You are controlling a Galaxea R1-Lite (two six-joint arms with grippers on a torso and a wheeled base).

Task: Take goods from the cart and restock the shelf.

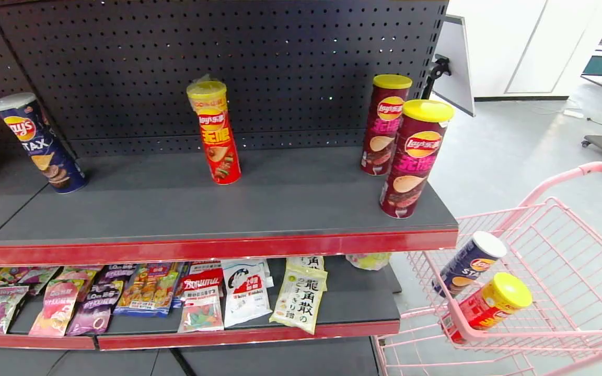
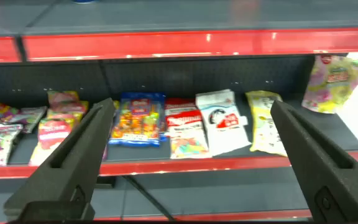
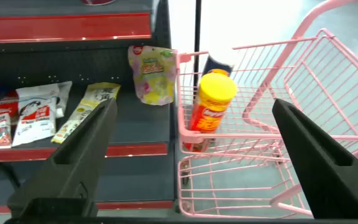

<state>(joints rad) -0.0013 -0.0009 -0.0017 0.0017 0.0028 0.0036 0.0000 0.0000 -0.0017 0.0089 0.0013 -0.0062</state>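
The pink cart (image 1: 557, 250) stands right of the shelf and holds a blue chip can (image 1: 468, 263) and a red can with a yellow lid (image 1: 489, 308), both leaning on its near wall. In the right wrist view the red can (image 3: 209, 112) stands in the cart (image 3: 303, 81) with the blue can (image 3: 219, 62) behind it; my right gripper (image 3: 194, 109) is open, well short of the cart. My left gripper (image 2: 191, 109) is open and faces the lower shelf's snack bags (image 2: 185, 124). The upper shelf (image 1: 217, 209) carries a blue can (image 1: 37, 141), a red can (image 1: 215, 133) and two maroon cans (image 1: 416, 159).
Bare shelf surface lies between the red can and the maroon cans. The lower shelf (image 1: 353, 303) holds several snack bags, with a green-pink bag (image 3: 149, 74) at its cart-side end. A red lip (image 1: 217, 248) edges the upper shelf. Open floor lies beyond the cart.
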